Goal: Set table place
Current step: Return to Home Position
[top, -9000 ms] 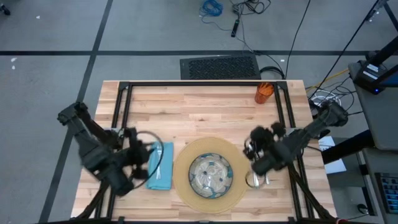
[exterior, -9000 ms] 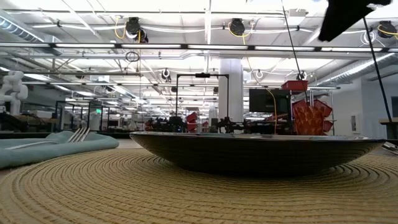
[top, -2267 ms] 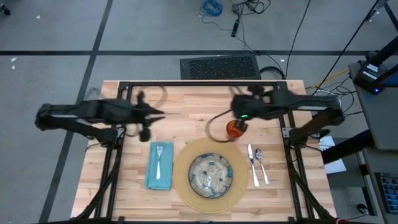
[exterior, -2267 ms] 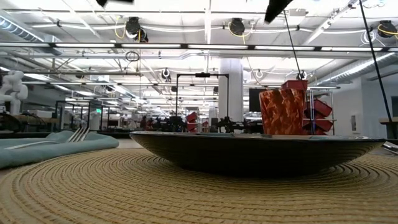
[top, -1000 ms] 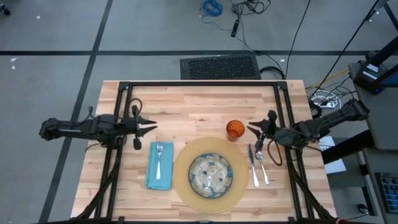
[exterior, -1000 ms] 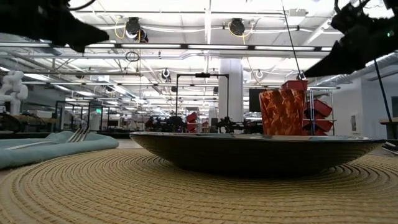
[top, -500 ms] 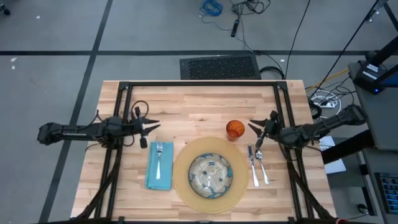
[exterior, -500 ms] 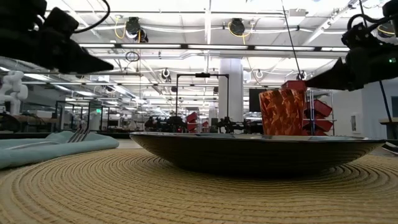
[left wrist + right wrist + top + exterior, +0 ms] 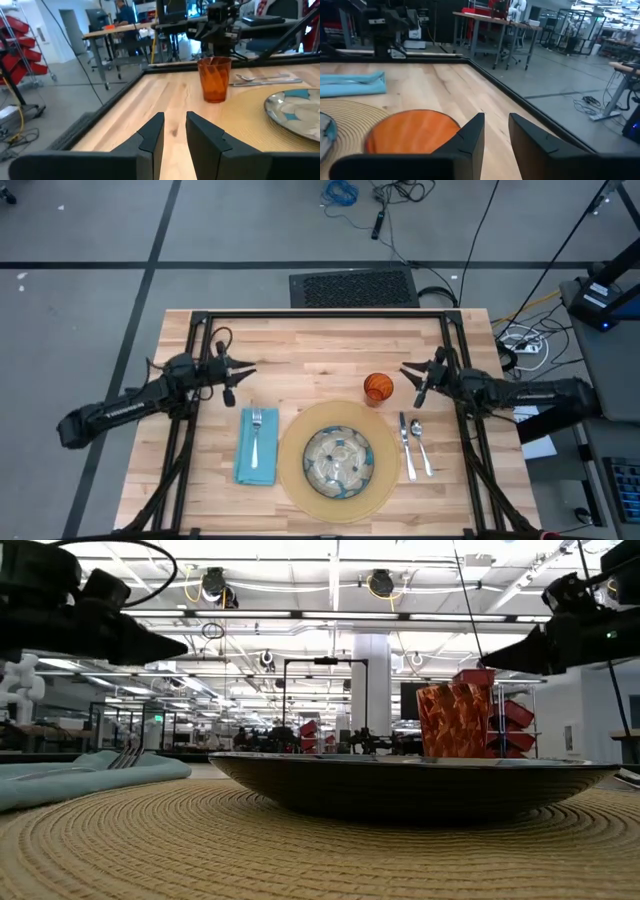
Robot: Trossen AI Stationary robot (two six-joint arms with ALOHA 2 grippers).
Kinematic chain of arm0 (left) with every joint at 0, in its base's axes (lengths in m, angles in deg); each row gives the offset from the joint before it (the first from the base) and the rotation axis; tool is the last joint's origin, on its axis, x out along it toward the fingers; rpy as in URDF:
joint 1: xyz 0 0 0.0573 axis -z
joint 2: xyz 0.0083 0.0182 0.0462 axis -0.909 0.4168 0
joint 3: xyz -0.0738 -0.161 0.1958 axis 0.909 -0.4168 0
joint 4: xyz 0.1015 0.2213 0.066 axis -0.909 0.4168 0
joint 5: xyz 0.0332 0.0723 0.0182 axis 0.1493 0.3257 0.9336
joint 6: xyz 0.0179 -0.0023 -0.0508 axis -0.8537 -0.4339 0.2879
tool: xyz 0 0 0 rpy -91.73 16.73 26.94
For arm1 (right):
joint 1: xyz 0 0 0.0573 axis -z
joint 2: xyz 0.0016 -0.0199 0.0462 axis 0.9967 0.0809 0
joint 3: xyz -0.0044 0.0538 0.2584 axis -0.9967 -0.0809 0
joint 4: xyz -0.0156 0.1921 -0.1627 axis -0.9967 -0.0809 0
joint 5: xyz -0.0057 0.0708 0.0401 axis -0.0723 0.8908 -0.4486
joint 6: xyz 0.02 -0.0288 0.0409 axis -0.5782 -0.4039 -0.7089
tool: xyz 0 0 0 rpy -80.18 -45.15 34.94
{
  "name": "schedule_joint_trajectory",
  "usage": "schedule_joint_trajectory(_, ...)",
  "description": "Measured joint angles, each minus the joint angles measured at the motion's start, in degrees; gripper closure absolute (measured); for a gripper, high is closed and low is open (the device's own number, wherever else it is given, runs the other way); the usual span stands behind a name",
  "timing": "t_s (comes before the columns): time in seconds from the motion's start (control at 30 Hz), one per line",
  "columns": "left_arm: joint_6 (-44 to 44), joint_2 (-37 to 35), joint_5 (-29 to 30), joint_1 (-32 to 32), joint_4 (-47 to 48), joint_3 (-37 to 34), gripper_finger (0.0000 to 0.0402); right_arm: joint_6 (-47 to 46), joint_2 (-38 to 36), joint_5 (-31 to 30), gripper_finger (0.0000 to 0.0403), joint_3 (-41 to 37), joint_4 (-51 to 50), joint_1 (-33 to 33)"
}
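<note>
The round tan mat [image 9: 290, 470] lies at the table's near middle with the patterned glass bowl [image 9: 338, 460] on it. The teal napkin [image 9: 257, 448] lies left of the mat, and the fork [image 9: 256, 432] lies on it. The knife [image 9: 406, 448] and spoon [image 9: 421, 442] lie right of the mat. The orange cup [image 9: 377, 388] stands upright beyond the mat's far right. My left gripper [image 9: 246, 370] hovers beyond the napkin, slightly open and empty. My right gripper [image 9: 407, 373] hovers just right of the cup, slightly open and empty, apart from it.
Black frame rails [image 9: 320, 315] run along the table's far edge and both sides. Bare wood [image 9: 310, 360] lies between the two grippers, beyond the mat. The left wrist view shows the cup [image 9: 215, 80] and the cutlery [image 9: 265, 80] farther off.
Both grippers have shifted a little toward the table's far edge and now point level at each other. The left one has come down, as the low view shows. The cup has moved from the table's far right corner to nearer the mat; the bowl, napkin and cutlery have stayed where they were.
</note>
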Motion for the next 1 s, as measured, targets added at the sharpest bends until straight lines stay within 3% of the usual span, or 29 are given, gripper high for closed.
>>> schedule_joint_trajectory(0.37, 0.2, 0.1, -11.2, -11.7, -3.9, 0.0, 0.0336, 2.7, -1.4, 19.3, 0.0323, 0.0, -4.3, 20.3)
schedule_joint_trajectory(0.6, 0.6, 0.2, -12.0, -14.3, -3.5, 0.0, 0.0336, 7.1, -1.4, 33.5, 0.0323, 0.0, -2.0, 35.5)
schedule_joint_trajectory(0.8, 6.4, 0.9, -2.1, -14.6, 2.5, 0.0, 0.0336, 6.6, -1.4, 35.0, 0.0323, 0.0, -2.4, 43.3)
schedule_joint_trajectory(1.0, 9.6, 0.9, 9.1, -14.6, 6.3, 0.0, 0.0336, 4.2, -1.4, 34.4, 0.0323, 0.0, -2.9, 44.6)
